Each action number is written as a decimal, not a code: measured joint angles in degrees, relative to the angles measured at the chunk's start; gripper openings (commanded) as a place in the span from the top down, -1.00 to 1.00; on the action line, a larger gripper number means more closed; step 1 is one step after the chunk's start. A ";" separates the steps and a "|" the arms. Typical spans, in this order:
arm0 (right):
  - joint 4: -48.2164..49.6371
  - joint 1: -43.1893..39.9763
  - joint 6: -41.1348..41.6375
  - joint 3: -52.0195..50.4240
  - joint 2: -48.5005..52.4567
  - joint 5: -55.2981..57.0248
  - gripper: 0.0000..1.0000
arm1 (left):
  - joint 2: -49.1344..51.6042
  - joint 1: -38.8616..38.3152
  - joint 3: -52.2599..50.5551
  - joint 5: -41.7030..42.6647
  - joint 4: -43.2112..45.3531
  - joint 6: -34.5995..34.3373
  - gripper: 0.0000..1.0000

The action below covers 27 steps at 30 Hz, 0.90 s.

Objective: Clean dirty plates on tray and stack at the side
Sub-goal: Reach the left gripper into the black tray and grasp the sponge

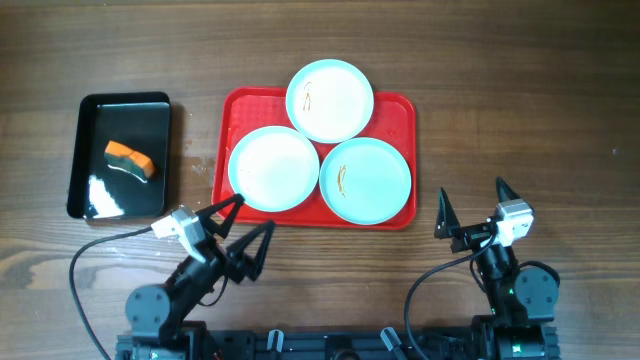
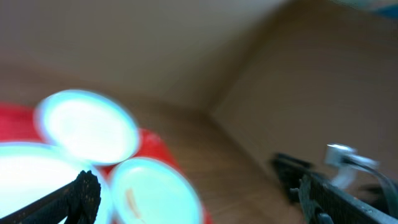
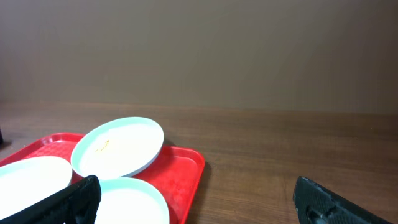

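The red tray (image 1: 400, 110) lies at mid-table and holds three pale plates. The far plate (image 1: 330, 100) and the right plate (image 1: 365, 180) each carry a thin orange smear. The left plate (image 1: 273, 168) looks clean. My left gripper (image 1: 254, 214) is open and empty, with one fingertip at the tray's near-left corner by the left plate. Its wrist view is blurred, showing the smeared right plate (image 2: 155, 190) between the open fingers (image 2: 199, 199). My right gripper (image 1: 471, 190) is open and empty, right of the tray. Its view shows the far plate (image 3: 118, 146) and tray rim (image 3: 183, 165).
A smaller glossy black tray (image 1: 95, 110) stands at the left with an orange sponge (image 1: 131, 160) in it. Bare wooden table (image 1: 520, 100) lies right of the red tray. The right arm (image 2: 342, 168) shows in the left wrist view.
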 measured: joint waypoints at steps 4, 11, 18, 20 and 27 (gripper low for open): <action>-0.02 0.00 0.00 0.00 0.00 0.00 -0.99 | 0.07 0.76 3.30 -1.42 -2.60 -1.68 -0.99; -0.04 0.00 0.00 -0.02 0.00 0.00 -0.99 | 14.14 4.44 27.12 -20.85 -34.95 7.43 -0.99; -0.04 0.00 0.00 -0.09 0.00 0.00 -1.00 | 53.05 7.67 58.95 -36.70 -63.10 14.49 -1.00; -0.04 0.00 0.00 -0.09 0.00 0.02 -0.99 | 63.08 8.17 66.90 -36.46 -66.47 15.61 -1.00; -0.04 0.00 0.00 -0.09 0.00 0.00 -0.99 | 85.29 10.08 81.46 -38.77 -71.95 11.41 -1.00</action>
